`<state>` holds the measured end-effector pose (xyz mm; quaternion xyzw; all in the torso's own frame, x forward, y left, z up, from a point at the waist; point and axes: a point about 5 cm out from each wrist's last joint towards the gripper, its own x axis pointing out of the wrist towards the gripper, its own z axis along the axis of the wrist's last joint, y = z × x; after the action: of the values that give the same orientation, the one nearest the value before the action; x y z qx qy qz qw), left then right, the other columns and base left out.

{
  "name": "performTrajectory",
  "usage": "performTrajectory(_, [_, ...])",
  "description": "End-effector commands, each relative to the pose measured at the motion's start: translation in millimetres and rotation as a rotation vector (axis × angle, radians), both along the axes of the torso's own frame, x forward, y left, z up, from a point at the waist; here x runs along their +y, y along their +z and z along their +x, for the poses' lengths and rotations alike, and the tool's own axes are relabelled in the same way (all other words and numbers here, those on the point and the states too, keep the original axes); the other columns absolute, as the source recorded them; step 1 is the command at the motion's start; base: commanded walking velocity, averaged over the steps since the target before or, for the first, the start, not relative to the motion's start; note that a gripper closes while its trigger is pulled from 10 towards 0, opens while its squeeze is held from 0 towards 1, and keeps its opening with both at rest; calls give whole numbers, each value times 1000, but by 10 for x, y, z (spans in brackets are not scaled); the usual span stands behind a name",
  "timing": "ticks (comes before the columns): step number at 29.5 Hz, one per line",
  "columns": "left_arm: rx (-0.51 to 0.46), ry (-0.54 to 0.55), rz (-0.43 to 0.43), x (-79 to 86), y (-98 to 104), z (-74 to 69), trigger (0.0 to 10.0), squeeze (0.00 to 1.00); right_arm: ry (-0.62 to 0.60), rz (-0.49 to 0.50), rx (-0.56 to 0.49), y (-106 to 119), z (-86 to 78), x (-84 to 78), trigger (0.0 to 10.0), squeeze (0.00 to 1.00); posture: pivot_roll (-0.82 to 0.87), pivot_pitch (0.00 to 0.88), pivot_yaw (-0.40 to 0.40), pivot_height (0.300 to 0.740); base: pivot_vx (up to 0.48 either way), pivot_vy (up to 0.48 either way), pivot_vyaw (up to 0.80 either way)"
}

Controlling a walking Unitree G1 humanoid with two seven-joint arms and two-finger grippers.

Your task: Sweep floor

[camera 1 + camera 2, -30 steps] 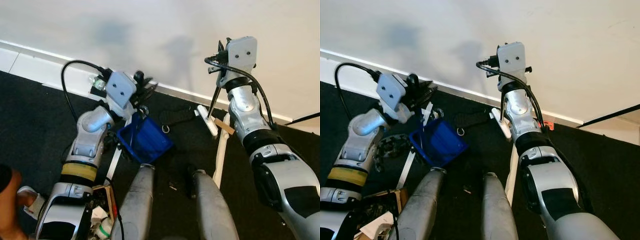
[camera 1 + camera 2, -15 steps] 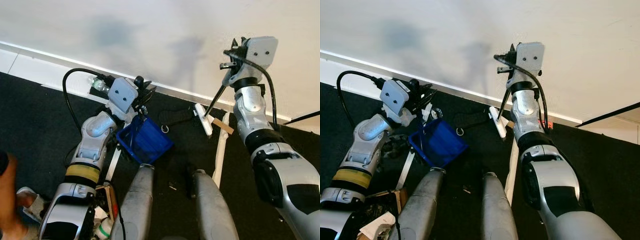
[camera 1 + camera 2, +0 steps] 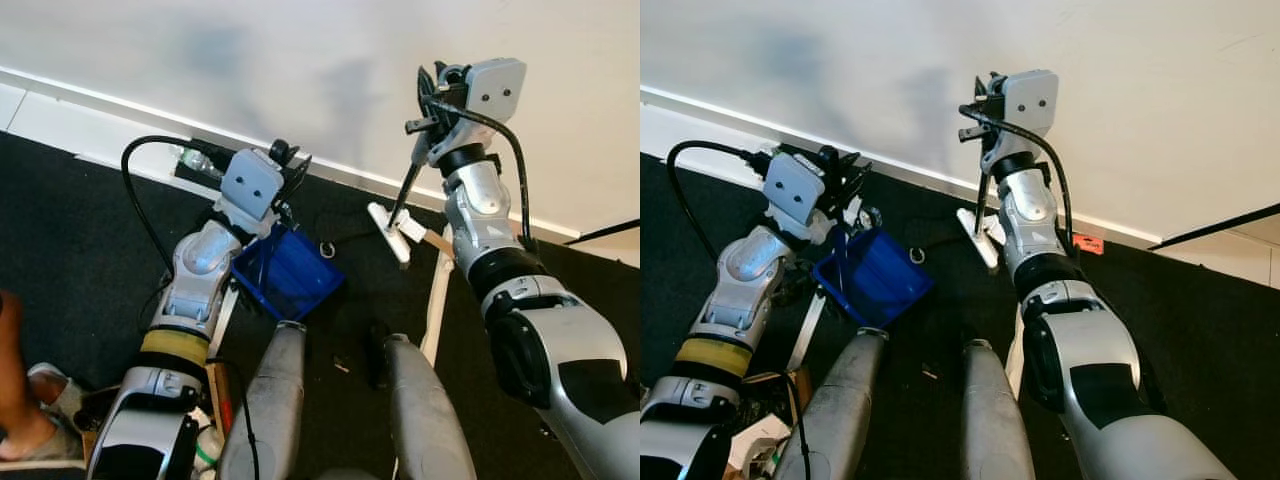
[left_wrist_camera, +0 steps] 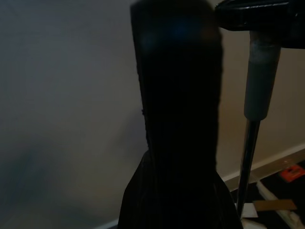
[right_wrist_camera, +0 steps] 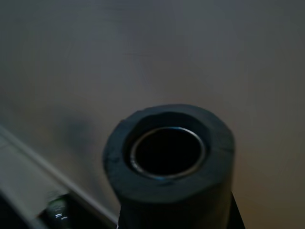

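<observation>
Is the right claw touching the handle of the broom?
Touching. In the left eye view the right claw is closed around the top of the broom handle; the right wrist view shows the handle's foam end right at the claw.

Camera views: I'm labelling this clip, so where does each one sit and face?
Eye views: head-mounted, looking down at the blue dustpan, broom head, both arms and legs.
Left wrist view: on the left gripper, facing the wall along a dark handle; shares the broom pole with the eye views.
Right wrist view: on the right gripper, looking over the pole's hollow end at the wall.
</observation>
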<state>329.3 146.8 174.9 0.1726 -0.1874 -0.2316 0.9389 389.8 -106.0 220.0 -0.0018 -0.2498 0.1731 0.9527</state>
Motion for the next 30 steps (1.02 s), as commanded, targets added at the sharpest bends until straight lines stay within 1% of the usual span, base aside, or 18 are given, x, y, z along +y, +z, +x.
performTrajectory(1, [-95,38,-24,-28,100,-44,10000,0,54,39,44,-94,-14,47,10000,0,263,527,-60,740,0,0,0])
performTrajectory(5, [-132,54,-51,-52,177,-39,10000,0,111,55,35,-46,-10,84,10000,0,261,530,-62,740,0,0,0])
performTrajectory(7, [-176,73,-101,-72,298,-32,10000,0,198,56,35,-16,-13,139,10000,0,264,532,-66,740,0,0,0])
performTrajectory(9, [-189,74,-106,-80,331,-29,10000,0,227,52,37,-13,-16,159,10000,0,266,535,-68,740,0,0,0])
performTrajectory(10, [-208,64,-102,-109,379,-32,10000,0,299,47,40,-6,-27,208,10000,0,270,538,-66,740,0,0,0])
performTrajectory(11, [-208,64,-102,-109,379,-32,10000,0,299,47,40,-6,-27,208,10000,0,270,538,-66,740,0,0,0])
performTrajectory(12, [-219,56,-93,-129,407,-38,10000,0,369,38,39,3,-40,253,10000,0,274,539,-65,740,0,0,0])
performTrajectory(14, [-223,60,-93,-130,421,-42,10000,0,442,52,50,9,-48,293,10000,0,277,541,-65,740,0,0,0])
performTrajectory(16, [-224,62,-94,-130,425,-44,10000,0,467,60,54,12,-51,304,10000,0,277,541,-65,740,0,0,0])
performTrajectory(17, [-227,64,-95,-129,433,-48,10000,0,516,68,58,26,-58,343,10000,0,278,543,-64,740,0,0,0])
performTrajectory(18, [-227,64,-95,-129,433,-48,10000,0,516,68,58,26,-58,343,10000,0,278,543,-64,740,0,0,0])
performTrajectory(19, [-230,68,-96,-136,435,-59,10000,0,618,86,65,42,-81,427,10000,0,281,539,-65,740,0,0,0])
performTrajectory(20, [-230,68,-96,-136,435,-59,10000,0,618,86,65,42,-81,427,10000,0,281,539,-65,740,0,0,0])
performTrajectory(23, [-234,67,-92,-152,434,-62,10000,0,746,134,88,23,-119,512,10000,0,282,532,-69,740,0,0,0])
performTrajectory(27, [-236,70,-91,-151,445,-60,10000,0,793,148,94,13,-135,531,10000,0,280,529,-71,740,0,0,0])
performTrajectory(28, [-237,74,-91,-145,447,-53,10000,0,803,125,93,4,-144,541,10000,0,278,524,-72,740,0,0,0])
performTrajectory(29, [-237,82,-91,-133,445,-43,10000,0,738,59,71,27,-127,509,10000,0,272,520,-75,740,0,0,0])
performTrajectory(30, [-237,82,-91,-133,445,-43,10000,0,738,59,71,27,-127,509,10000,0,272,520,-75,740,0,0,0])
